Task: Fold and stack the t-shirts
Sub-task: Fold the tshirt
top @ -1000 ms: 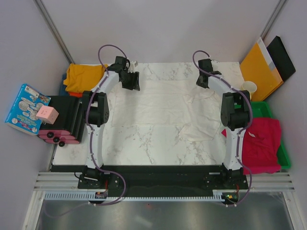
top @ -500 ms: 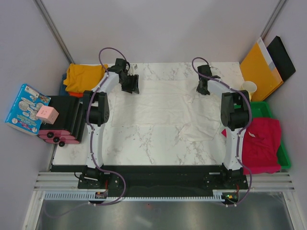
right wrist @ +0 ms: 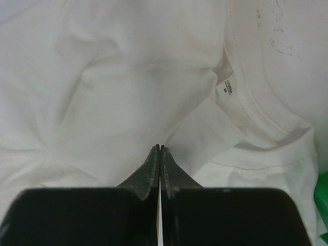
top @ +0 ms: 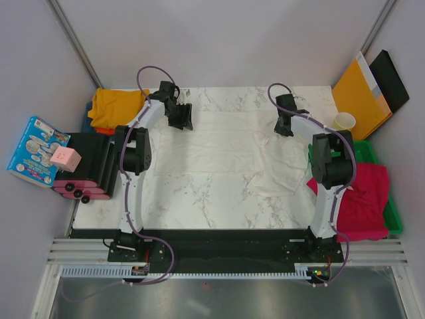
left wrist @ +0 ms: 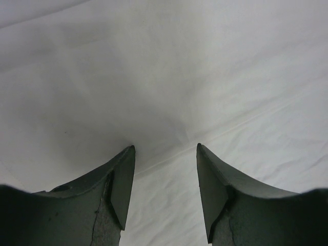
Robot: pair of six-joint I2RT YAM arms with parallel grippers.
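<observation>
The white t-shirt (top: pixel 219 149) lies spread over the far middle of the table (top: pixel 199 206). Your left gripper (left wrist: pixel 165 148) hangs over its far left corner with jaws parted and nothing between them, while your right gripper (right wrist: pixel 160 147) sits pinched together just short of the collar (right wrist: pixel 248 100) (cloth caught in its fingertips). If you close the left on one layer only, or lift unevenly, the rumpled right side may bunch worse. I judge that the shirt's long axis runs left to right, with the neck toward your right arm.
</observation>
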